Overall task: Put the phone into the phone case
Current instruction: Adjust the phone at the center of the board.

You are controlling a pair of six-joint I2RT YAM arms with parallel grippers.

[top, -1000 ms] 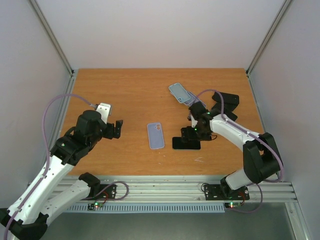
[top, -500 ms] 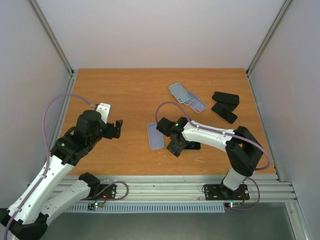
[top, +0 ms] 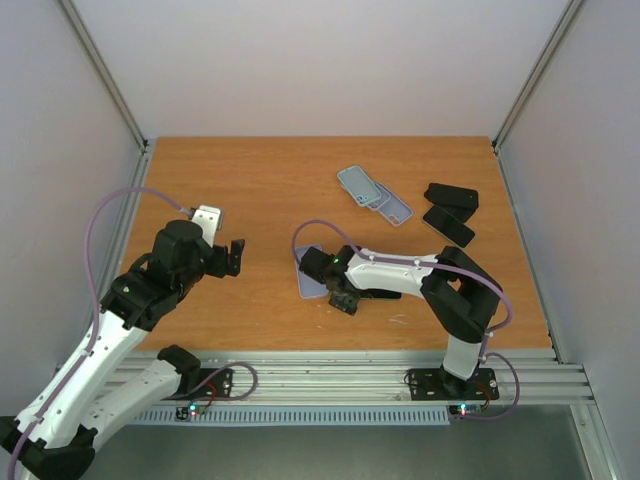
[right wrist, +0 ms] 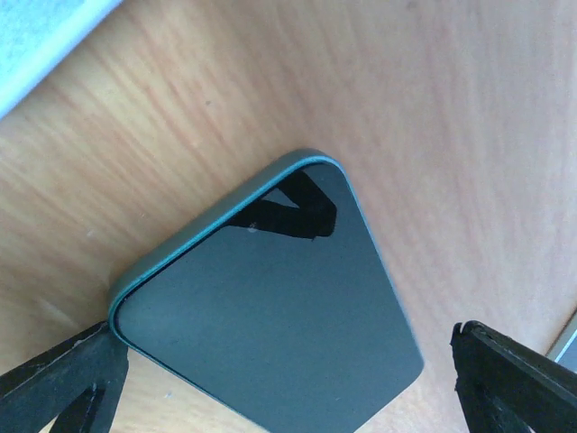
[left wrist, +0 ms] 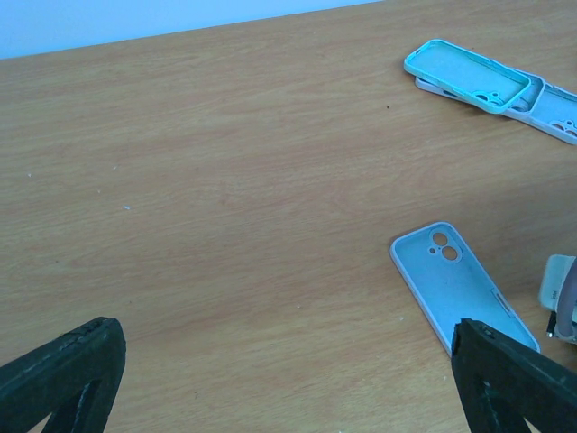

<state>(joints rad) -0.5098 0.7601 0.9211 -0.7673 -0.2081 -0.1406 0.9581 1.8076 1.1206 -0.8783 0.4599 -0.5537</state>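
Under spread right claw, phone corner

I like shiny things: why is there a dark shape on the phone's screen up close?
Right wrist view: the phone has a glossy screen that mirrors something dark above it; the table around it looks blurry. Left wrist view: even light, the phone case looks sharp, with no glare.

arms: white links, black joints | cables: purple, looped
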